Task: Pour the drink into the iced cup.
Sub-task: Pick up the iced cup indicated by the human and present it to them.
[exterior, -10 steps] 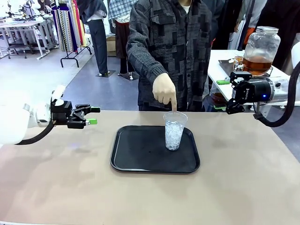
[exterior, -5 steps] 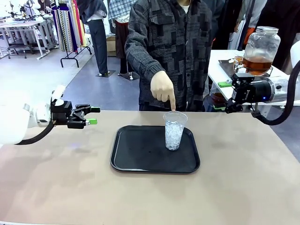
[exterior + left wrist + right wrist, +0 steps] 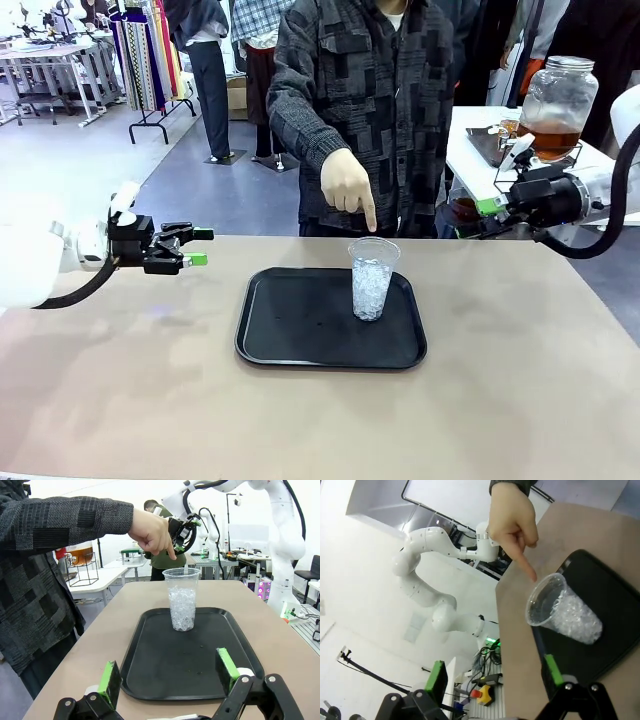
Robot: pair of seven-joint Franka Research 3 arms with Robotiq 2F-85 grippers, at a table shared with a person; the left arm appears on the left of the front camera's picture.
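Right gripper (image 3: 484, 214) has rolled about its own axis, still pointing frame-left at right centre, jaws apart. Left gripper (image 3: 198, 247), mid-left, is spread too. Drink (image 3: 548, 138) sits in the jar (image 3: 560, 85), upper right, seemingly on a rear table. A hand (image 3: 346, 184) points above the iced cup (image 3: 371, 280), centre, on the tray (image 3: 300, 340).
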